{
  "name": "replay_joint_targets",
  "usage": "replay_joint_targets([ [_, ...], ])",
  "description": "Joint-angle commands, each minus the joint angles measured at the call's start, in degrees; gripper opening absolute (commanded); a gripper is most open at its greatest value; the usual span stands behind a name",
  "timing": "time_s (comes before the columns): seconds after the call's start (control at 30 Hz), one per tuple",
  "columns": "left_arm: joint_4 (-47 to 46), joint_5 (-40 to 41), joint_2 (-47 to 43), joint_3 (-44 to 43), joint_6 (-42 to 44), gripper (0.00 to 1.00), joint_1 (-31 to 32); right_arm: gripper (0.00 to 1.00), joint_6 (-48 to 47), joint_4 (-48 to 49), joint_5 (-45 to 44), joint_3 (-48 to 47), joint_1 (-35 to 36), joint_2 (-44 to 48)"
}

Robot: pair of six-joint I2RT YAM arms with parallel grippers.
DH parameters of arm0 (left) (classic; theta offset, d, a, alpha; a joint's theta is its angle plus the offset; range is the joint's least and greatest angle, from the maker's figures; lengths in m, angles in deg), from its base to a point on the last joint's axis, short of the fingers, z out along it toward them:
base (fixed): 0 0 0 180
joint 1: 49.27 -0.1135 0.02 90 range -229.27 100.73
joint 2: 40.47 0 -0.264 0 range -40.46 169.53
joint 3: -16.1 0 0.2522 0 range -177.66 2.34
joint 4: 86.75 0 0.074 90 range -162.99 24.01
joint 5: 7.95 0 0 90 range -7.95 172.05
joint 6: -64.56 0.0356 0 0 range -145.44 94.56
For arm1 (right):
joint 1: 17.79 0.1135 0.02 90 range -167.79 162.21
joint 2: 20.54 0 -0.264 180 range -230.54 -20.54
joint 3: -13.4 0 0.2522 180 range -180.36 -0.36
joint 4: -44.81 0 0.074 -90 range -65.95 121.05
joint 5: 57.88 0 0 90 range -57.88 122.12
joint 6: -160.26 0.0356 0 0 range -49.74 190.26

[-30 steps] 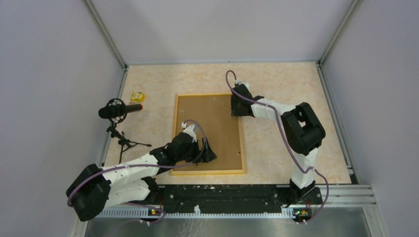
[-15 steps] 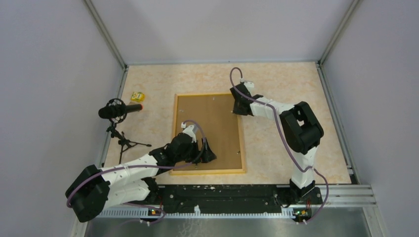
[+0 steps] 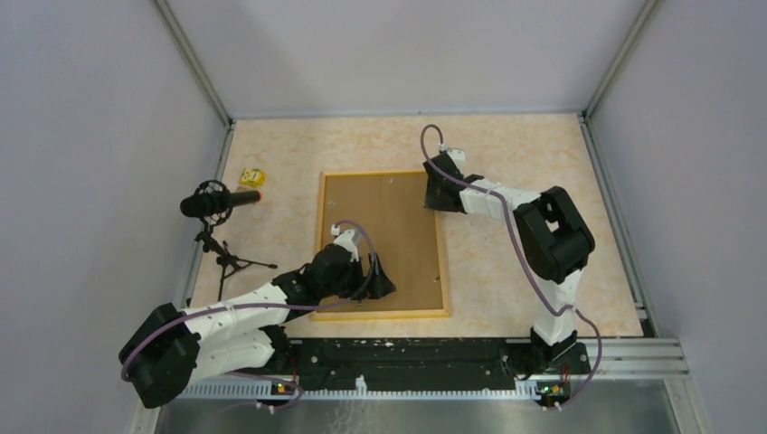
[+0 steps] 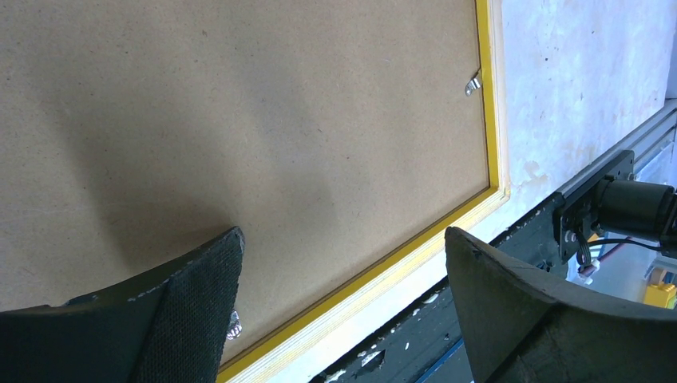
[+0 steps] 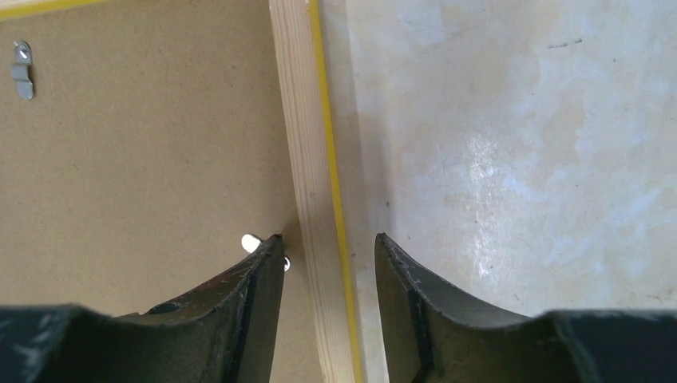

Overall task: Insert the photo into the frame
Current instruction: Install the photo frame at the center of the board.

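Observation:
The frame (image 3: pixel 380 315) lies face down in the middle of the table, its yellow-orange border around a brown backing board (image 3: pixel 384 226). The photo is hidden. My left gripper (image 3: pixel 384 282) hovers low over the frame's near edge (image 4: pixel 399 255), jaws wide open with nothing between them (image 4: pixel 342 239). My right gripper (image 3: pixel 437 197) is at the far right corner, open and straddling the right rail (image 5: pixel 299 120) without touching it (image 5: pixel 329 239). Its left fingertip sits by a small metal tab (image 5: pixel 249 242) on the board.
A microphone on a small tripod (image 3: pixel 222 203) stands at the table's left side, with a small yellow object (image 3: pixel 252 177) behind it. More metal tabs (image 4: pixel 473 84) (image 5: pixel 22 70) sit along the board's edges. The black base rail (image 3: pixel 407 353) runs along the near edge.
The right gripper has shifted slightly toward the frame's far right corner, narrowing its jaws and then widening them again. The left arm has stayed where it was.

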Motion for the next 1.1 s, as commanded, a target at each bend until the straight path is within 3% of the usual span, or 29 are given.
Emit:
replay_joint_targets([
  [0.0,-1.0,0.2,-0.5,0.7,0.2,0.98,-0.1,0.46,-3.7,1.3,2.4,3.1,-0.2,4.1],
  [0.33,-0.5,0.3,-0.9,0.7,0.2,0.98,-0.1,0.54,-7.0,6.7,7.4,5.1,-0.2,3.4],
  [0.93,-0.8,0.4,-0.9,0.9,0.2,0.98,-0.1,0.44,-6.3,1.7,0.1,0.4,0.2,-3.0],
  [1.07,-0.8,0.1,-0.8,1.0,0.2,0.98,0.0,0.46,-6.8,2.2,1.3,2.1,0.5,-1.5],
])
